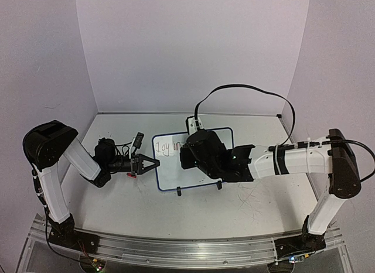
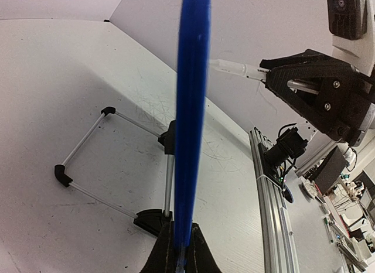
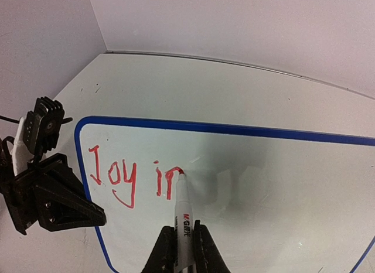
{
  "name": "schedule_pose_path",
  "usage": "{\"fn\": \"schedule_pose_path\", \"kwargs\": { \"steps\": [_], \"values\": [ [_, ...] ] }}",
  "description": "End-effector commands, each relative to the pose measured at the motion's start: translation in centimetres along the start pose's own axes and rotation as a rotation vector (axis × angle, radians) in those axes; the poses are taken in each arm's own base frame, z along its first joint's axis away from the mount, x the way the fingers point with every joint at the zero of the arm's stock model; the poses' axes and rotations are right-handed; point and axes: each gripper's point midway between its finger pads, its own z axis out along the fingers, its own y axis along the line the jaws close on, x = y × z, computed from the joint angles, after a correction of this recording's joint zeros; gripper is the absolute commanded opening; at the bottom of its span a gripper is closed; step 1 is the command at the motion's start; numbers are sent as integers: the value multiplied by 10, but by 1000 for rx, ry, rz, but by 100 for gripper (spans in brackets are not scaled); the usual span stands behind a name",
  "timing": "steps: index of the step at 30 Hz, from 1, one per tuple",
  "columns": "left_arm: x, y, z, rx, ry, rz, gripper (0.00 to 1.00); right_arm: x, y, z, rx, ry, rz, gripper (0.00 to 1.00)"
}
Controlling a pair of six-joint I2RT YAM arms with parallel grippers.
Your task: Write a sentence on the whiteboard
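Note:
The whiteboard [image 1: 170,170] stands mid-table with its blue rim [image 2: 190,109] edge-on in the left wrist view. My left gripper [image 1: 153,163] [image 2: 181,226] is shut on the rim at the board's left edge. The sentence [image 3: 133,182] [image 1: 167,147] reads "Joy in" in red, the last letter only partly drawn. My right gripper [image 3: 183,226] [image 1: 186,154] is shut on a white marker [image 3: 183,211]. Its red tip touches the board at the top of the "n". The board's right half [image 3: 275,191] is blank and partly hidden by the right arm in the top view.
The board's wire stand [image 2: 88,144] and black feet [image 1: 179,193] rest on the scratched tabletop [image 1: 123,197]. A black cable [image 1: 246,88] loops over the right arm. An aluminium rail [image 1: 176,249] runs along the near edge. Walls close the back and both sides.

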Motion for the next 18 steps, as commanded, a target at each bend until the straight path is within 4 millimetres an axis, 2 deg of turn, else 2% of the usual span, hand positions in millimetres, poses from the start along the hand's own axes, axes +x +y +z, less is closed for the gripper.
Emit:
{"fn": "schedule_pose_path", "kwargs": {
  "steps": [1, 18],
  "values": [
    [-5, -11, -4, 29, -5, 10, 0, -9, -16, -7, 45, -25, 40, 0],
    [-5, -11, -4, 30, -5, 11, 0, 17, -15, -6, 14, 51, 45, 0]
  ]
}}
